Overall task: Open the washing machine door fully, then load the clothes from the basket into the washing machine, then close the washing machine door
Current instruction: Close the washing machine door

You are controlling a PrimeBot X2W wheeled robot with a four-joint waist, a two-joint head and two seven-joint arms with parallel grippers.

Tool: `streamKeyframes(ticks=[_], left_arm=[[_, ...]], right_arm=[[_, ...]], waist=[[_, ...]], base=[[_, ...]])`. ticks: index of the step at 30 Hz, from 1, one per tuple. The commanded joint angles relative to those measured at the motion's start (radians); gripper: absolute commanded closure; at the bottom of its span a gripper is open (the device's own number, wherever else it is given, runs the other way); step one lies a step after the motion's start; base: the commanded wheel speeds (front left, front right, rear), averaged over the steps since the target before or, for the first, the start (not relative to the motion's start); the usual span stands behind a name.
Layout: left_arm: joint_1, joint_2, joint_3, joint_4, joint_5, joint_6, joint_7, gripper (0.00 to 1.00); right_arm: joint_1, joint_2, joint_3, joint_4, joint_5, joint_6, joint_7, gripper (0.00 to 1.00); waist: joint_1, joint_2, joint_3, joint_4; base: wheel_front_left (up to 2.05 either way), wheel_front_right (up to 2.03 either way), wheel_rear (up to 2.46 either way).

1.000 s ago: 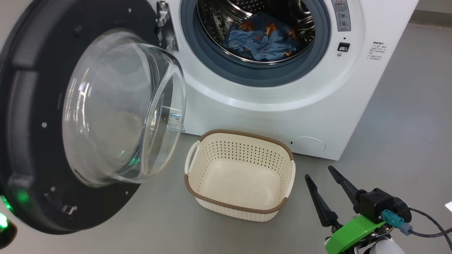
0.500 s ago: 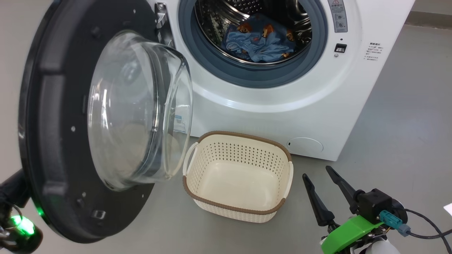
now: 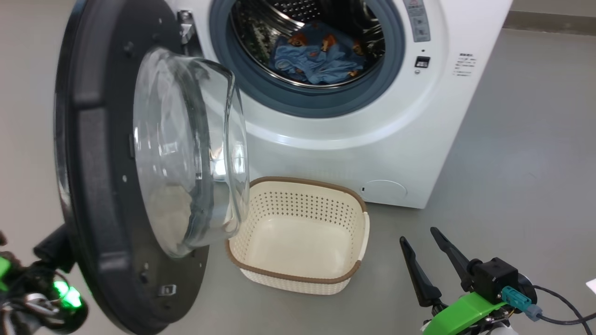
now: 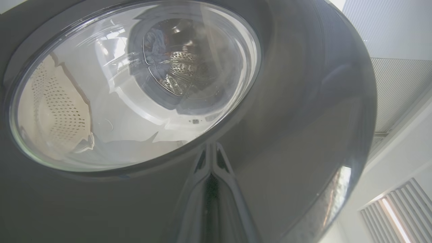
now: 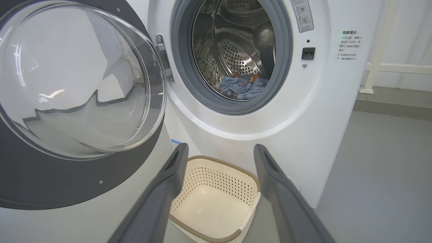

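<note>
Washing machine door (image 3: 93, 186) half-open, bowl (image 3: 186, 153) facing basket (image 3: 302, 209) — left gripper (image 4: 211, 152) closed, right gripper (image 3: 418, 235) wide, both empty

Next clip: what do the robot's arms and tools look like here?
The right tool has two long, tapering dark fingers on a black block, with a bright green bracket, a teal connector and a dark cable. The left tool has fingers of the same dark grey; a green light glows on its black wrist.
</note>
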Motion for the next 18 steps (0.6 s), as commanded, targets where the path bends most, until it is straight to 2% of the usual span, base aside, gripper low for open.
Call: streamKeyframes(ticks=[1,9,13,18], left_arm=[[0.0,0.014,-0.015,-0.035,-0.036,-0.012,-0.01,1.0],[0.04,0.014,-0.233,-0.038,-0.171,-0.079,-0.249,1.0],[0.028,0.014,-0.329,-0.004,-0.194,-0.125,-0.373,1.0],[-0.022,0.014,-0.399,0.06,-0.197,-0.173,-0.45,1.0]], right_arm=[[-0.005,0.005,0.021,-0.027,0.01,0.002,-0.005,0.0],[0.002,0.002,0.019,-0.032,0.009,0.002,-0.005,0.0],[-0.002,0.001,0.023,-0.034,0.005,0.002,-0.005,0.0],[0.001,-0.005,0.026,-0.032,0.006,0.002,-0.005,0.0]], waist=[[0.0,0.0,-0.002,-0.015],[0.0,0.0,-0.001,-0.066],[0.0,0.0,0.001,-0.106],[0.0,0.0,-0.002,-0.139]], base=[[0.0,0.0,0.0],[0.0,0.0,0.0],[0.0,0.0,0.0],[0.0,0.0,0.0]])
